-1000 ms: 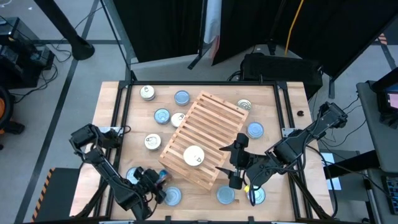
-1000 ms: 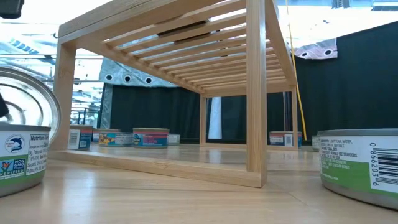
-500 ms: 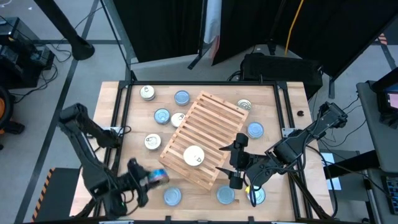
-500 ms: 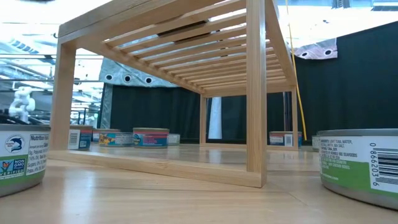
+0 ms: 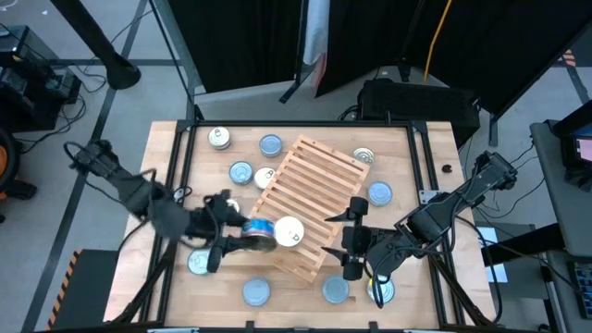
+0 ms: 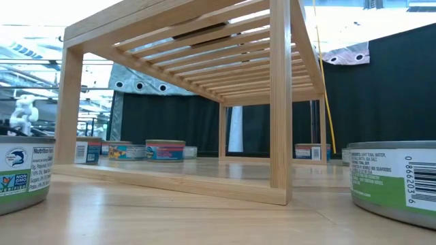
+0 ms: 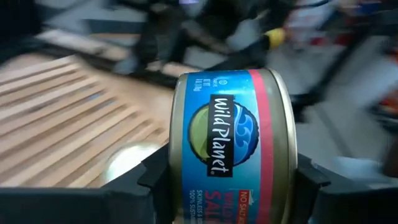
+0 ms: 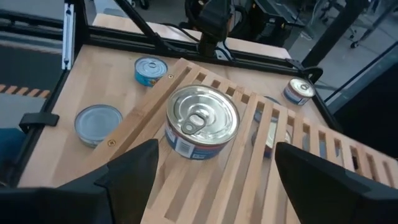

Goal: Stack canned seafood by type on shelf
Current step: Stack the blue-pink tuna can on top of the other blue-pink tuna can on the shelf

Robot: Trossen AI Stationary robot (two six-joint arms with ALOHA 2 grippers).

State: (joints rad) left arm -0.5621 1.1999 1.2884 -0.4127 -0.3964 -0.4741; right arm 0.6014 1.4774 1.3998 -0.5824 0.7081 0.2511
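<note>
Carrying blue-labelled round metal tin (image 7: pixel 233 149) clamped sideways in our left jaws (image 5: pixel 242 237); rigid, slick, light—grip rims. Right jaws (image 5: pixel 352 242) wide, empty.

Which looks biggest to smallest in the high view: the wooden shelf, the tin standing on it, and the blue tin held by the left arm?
1. The shelf, by far the largest.
2 and 3. The silver-top tin on it and the blue tin in the left gripper look about alike; the held tin is turned and nearer the camera, so no ranking.
</note>
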